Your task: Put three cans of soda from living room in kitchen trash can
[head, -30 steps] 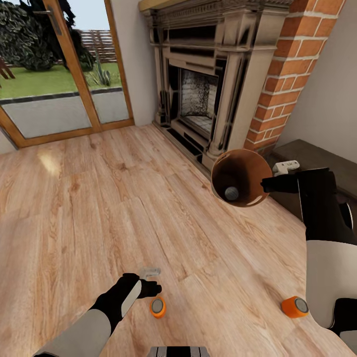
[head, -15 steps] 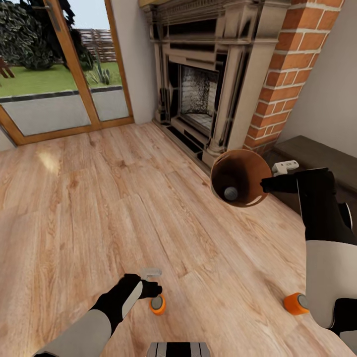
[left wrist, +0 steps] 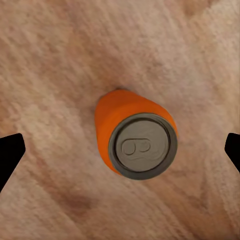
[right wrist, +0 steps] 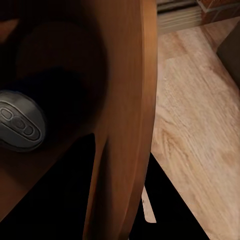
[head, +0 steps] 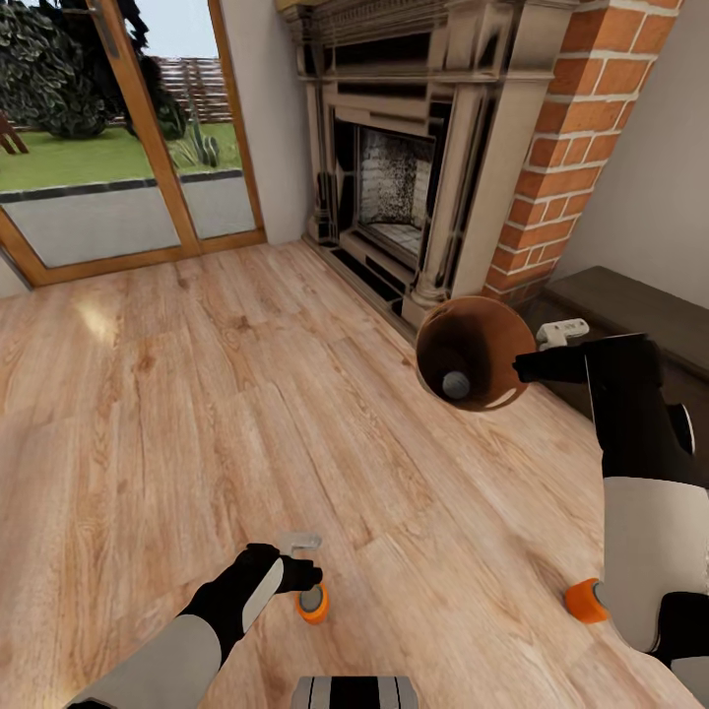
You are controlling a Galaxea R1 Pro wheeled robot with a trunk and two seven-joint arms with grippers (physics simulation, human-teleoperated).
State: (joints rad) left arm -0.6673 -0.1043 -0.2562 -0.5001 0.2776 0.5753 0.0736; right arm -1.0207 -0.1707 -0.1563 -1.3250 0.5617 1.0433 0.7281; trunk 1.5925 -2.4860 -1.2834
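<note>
One orange can (left wrist: 136, 140) stands between the open left claw's (left wrist: 120, 150) fingertips.

Light wood plank floor (head: 197, 394) is showing a matt, grained finish. An orange soda can (left wrist: 135, 137) is showing a smooth painted body and dull grey metal top. The trash can (head: 473, 353) interior is dull dark brown. Rough red brick column (head: 576, 138) is standing beside a carved, glossy fireplace (head: 414, 148).
</note>
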